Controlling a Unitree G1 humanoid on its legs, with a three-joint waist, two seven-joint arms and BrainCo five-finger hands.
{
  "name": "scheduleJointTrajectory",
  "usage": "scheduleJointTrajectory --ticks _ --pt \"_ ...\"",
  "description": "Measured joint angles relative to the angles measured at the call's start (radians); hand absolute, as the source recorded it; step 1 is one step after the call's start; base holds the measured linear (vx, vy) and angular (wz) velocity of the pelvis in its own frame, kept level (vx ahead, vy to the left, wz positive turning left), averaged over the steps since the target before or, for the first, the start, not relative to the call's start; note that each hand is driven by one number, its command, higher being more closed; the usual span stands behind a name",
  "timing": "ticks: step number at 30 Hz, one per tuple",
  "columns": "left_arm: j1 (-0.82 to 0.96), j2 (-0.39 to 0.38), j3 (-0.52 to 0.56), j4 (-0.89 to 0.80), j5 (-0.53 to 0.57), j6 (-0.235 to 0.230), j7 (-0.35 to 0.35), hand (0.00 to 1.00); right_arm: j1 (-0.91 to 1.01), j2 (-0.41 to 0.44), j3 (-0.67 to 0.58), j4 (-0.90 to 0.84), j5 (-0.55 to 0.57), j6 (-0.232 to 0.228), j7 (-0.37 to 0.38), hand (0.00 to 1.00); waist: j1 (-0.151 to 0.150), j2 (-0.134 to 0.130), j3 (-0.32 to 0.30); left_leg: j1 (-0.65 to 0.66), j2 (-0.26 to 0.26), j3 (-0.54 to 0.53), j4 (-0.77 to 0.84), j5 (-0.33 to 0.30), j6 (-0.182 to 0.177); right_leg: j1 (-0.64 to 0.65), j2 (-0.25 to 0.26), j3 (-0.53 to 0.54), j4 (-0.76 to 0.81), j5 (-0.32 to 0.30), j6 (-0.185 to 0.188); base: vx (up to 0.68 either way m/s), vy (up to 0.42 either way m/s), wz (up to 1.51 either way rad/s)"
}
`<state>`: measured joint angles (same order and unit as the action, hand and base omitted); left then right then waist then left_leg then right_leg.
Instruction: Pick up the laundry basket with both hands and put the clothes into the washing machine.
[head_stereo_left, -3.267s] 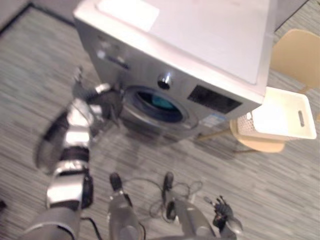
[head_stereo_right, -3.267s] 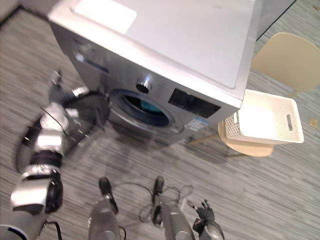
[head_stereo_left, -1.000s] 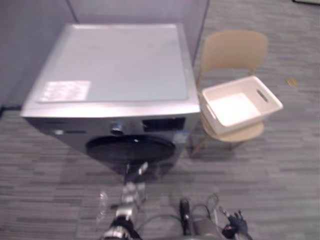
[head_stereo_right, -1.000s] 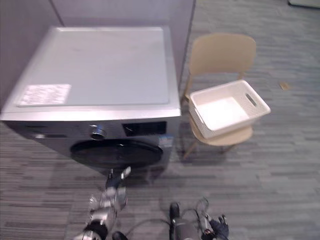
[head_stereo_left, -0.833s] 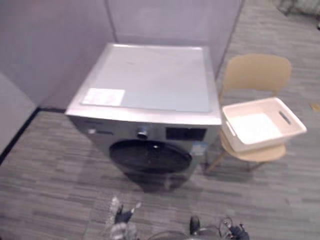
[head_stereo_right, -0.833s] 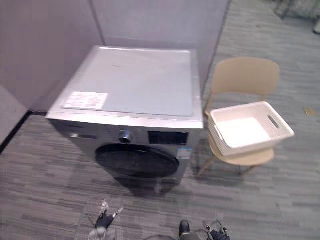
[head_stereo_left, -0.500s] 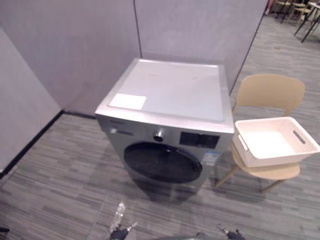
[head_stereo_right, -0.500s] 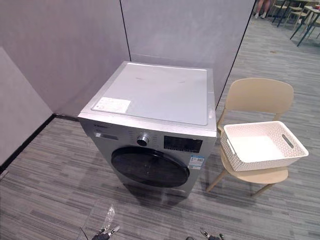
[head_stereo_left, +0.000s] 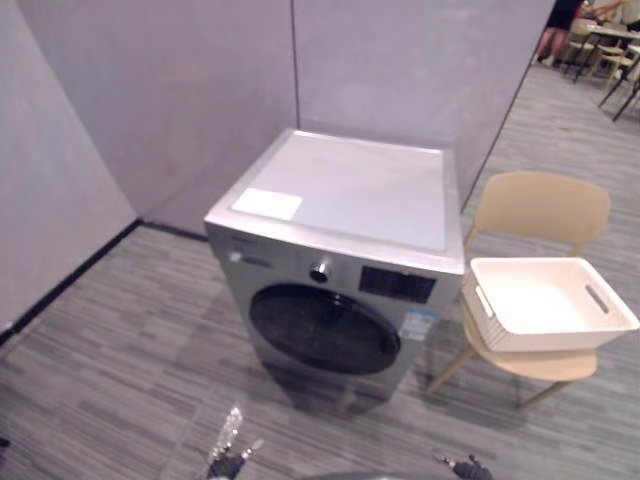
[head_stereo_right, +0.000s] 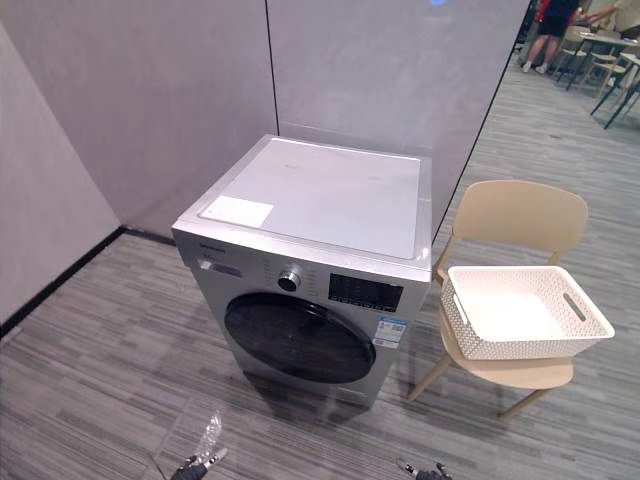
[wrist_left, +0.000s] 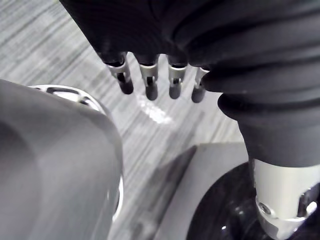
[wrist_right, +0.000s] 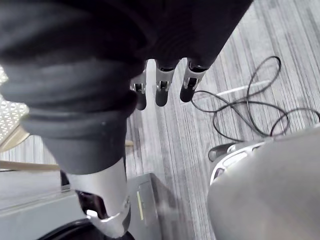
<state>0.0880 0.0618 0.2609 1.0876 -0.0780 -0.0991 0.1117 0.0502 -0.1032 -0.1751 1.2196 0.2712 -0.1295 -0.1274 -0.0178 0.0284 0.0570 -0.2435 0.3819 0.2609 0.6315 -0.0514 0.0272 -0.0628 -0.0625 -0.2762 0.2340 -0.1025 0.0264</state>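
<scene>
A silver washing machine (head_stereo_left: 340, 215) stands against grey partitions, its dark round door (head_stereo_left: 325, 328) shut. To its right a white laundry basket (head_stereo_right: 520, 346) rests on a beige chair (head_stereo_left: 540, 205); the basket's inside looks bare white. My left hand (head_stereo_left: 228, 465) hangs low at the bottom edge, well in front of the machine. In the left wrist view its fingers (wrist_left: 148, 80) hang straight and hold nothing. My right hand (head_stereo_left: 468, 466) also hangs low at the bottom edge, its fingers (wrist_right: 161, 85) straight and empty over the floor.
Grey partition walls (head_stereo_left: 180, 90) close off the back and left. Striped grey carpet (head_stereo_left: 110, 370) spreads in front of the machine. A person (head_stereo_left: 555, 25) stands far back at the right, near tables and chairs (head_stereo_right: 590, 45).
The camera has risen and pulled back. The washer door, open 3.3 s ago with my left hand at it, is now shut. My left arm has dropped to the bottom edge.
</scene>
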Motion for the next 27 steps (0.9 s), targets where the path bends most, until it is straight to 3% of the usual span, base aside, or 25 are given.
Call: scheduleJointTrajectory --ticks 1,2,3,5,6,8,9,12,17,18,19,20,21,22,24,26,27 --pt "-0.006 -0.001 0.009 0.0 -0.005 -0.001 0.0 0.0 -0.001 0.002 -0.005 0.004 -0.004 0.0 -0.001 0.0 0.006 -0.003 0.009 -0.014 -0.008 -0.028 0.019 0.012 -0.012 0.008 -0.009 0.0 0.006 -0.006 0.0 -0.01 -0.075 0.16" --pt "-0.01 -0.014 0.013 0.002 -0.02 0.0 0.0 0.0 0.001 -0.009 -0.016 0.015 -0.007 0.002 -0.005 0.0 0.007 -0.014 0.016 -0.027 -0.056 -0.077 0.042 -0.008 -0.05 0.007 -0.024 -0.006 0.014 -0.014 0.004 0.02 0.03 0.11" --pt "-0.009 -0.032 0.012 0.005 -0.028 0.001 -0.004 0.0 0.001 -0.025 -0.016 0.013 -0.009 0.004 -0.004 0.0 0.009 0.014 0.024 -0.018 -0.123 -0.081 0.014 -0.038 -0.081 0.006 -0.033 -0.004 0.015 -0.015 0.006 0.03 0.082 0.05" --pt "0.002 -0.039 0.01 0.013 -0.028 0.004 -0.015 0.0 0.001 -0.035 -0.013 0.01 -0.021 0.007 0.002 0.0 0.009 0.029 0.023 0.052 -0.159 -0.042 -0.146 -0.072 -0.09 -0.004 -0.047 0.005 0.017 -0.015 0.018 0.08 0.066 0.07" --pt "0.005 -0.041 0.007 0.013 -0.024 0.005 -0.026 0.0 -0.004 -0.045 -0.013 0.005 -0.047 0.009 0.004 0.0 0.009 0.036 0.018 0.094 -0.186 -0.003 -0.284 -0.074 -0.091 -0.027 -0.058 0.001 0.015 -0.006 0.033 0.09 0.041 0.26" --pt "0.004 -0.044 0.007 0.015 -0.014 0.006 -0.03 0.0 -0.01 -0.046 -0.013 0.001 -0.055 0.009 0.009 0.0 0.011 0.045 0.012 0.12 -0.2 0.011 -0.388 -0.065 -0.086 -0.043 -0.06 -0.007 0.017 0.002 0.035 0.06 0.034 0.29" --pt "0.0 -0.037 0.007 0.015 -0.001 0.003 -0.038 0.0 -0.015 -0.042 -0.012 0.004 -0.06 0.009 0.019 0.0 0.016 0.029 0.016 0.135 -0.227 0.009 -0.422 -0.048 -0.079 -0.046 -0.073 -0.004 0.016 0.001 0.038 0.08 0.042 0.21" --pt "-0.02 -0.029 -0.004 0.031 0.021 0.008 -0.044 0.0 -0.016 -0.035 -0.012 0.004 -0.073 0.009 0.023 0.0 0.031 0.018 0.013 0.156 -0.259 -0.008 -0.434 -0.054 -0.071 -0.024 -0.107 -0.018 0.045 -0.023 0.06 0.05 0.062 0.25" --pt "-0.028 -0.024 -0.111 0.05 0.017 0.006 -0.046 0.0 0.008 -0.024 -0.038 0.005 -0.079 0.023 0.031 0.0 0.025 -0.022 -0.034 0.215 -0.391 -0.068 -0.486 -0.093 -0.021 0.008 -0.263 -0.066 0.162 -0.12 0.137 0.14 0.107 0.54" --pt "-0.035 -0.014 -0.152 0.049 0.005 0.006 -0.044 0.0 0.015 -0.024 -0.065 0.006 -0.086 0.029 0.036 0.0 0.014 -0.036 -0.035 0.224 -0.436 -0.113 -0.481 -0.11 -0.004 -0.039 -0.33 -0.033 0.336 -0.119 0.131 0.23 0.161 0.94" --pt "-0.038 -0.01 -0.172 0.048 -0.001 0.006 -0.045 0.0 0.017 -0.024 -0.068 0.006 -0.086 0.03 0.035 0.0 0.005 -0.04 -0.033 0.226 -0.457 -0.135 -0.471 -0.114 0.001 -0.068 -0.353 -0.013 0.422 -0.101 0.1 0.23 0.193 1.32" --pt "-0.042 0.001 -0.207 0.04 -0.003 0.006 -0.045 0.0 0.016 -0.014 -0.095 0.002 -0.082 0.03 0.035 0.0 -0.003 -0.05 -0.027 0.234 -0.485 -0.188 -0.449 -0.119 0.021 -0.137 -0.383 0.062 0.595 -0.026 -0.02 0.15 0.148 1.06" --pt "-0.042 0.007 -0.224 0.031 -0.003 0.005 -0.045 0.0 0.013 -0.01 -0.099 -0.005 -0.081 0.03 0.034 0.0 -0.004 -0.058 -0.023 0.245 -0.491 -0.214 -0.443 -0.122 0.028 -0.169 -0.383 0.109 0.665 0.034 -0.066 0.16 0.114 1.13" --pt "-0.038 0.011 -0.238 0.015 -0.003 0.004 -0.045 0.0 0.012 0.0 -0.099 -0.016 -0.081 0.03 0.034 0.0 -0.011 -0.058 -0.018 0.26 -0.493 -0.247 -0.426 -0.135 0.048 -0.208 -0.354 0.186 0.746 0.06 -0.05 0.26 0.025 1.0" --pt "-0.039 0.03 -0.243 0.012 -0.001 0.004 -0.045 0.0 -0.005 0.037 -0.094 -0.036 -0.07 0.026 0.034 0.0 -0.021 -0.071 -0.014 0.261 -0.477 -0.364 -0.391 -0.16 0.058 -0.276 -0.146 0.34 0.783 -0.096 0.034 0.32 -0.035 1.47" --pt "-0.038 0.02 -0.22 0.01 0.001 0.003 -0.045 0.0 -0.003 0.053 -0.092 -0.061 -0.044 0.022 0.032 0.0 -0.017 -0.072 -0.002 0.291 -0.462 -0.425 -0.418 -0.157 0.053 -0.294 -0.074 0.351 0.681 -0.127 0.063 0.26 -0.099 1.16" --pt "-0.036 0.015 -0.208 0.011 0.003 0.004 -0.044 0.0 -0.003 0.063 -0.09 -0.077 -0.024 0.018 0.023 0.0 -0.014 -0.066 0.003 0.313 -0.449 -0.466 -0.428 -0.157 0.053 -0.292 -0.042 0.354 0.553 -0.128 0.066 0.28 -0.116 0.97"
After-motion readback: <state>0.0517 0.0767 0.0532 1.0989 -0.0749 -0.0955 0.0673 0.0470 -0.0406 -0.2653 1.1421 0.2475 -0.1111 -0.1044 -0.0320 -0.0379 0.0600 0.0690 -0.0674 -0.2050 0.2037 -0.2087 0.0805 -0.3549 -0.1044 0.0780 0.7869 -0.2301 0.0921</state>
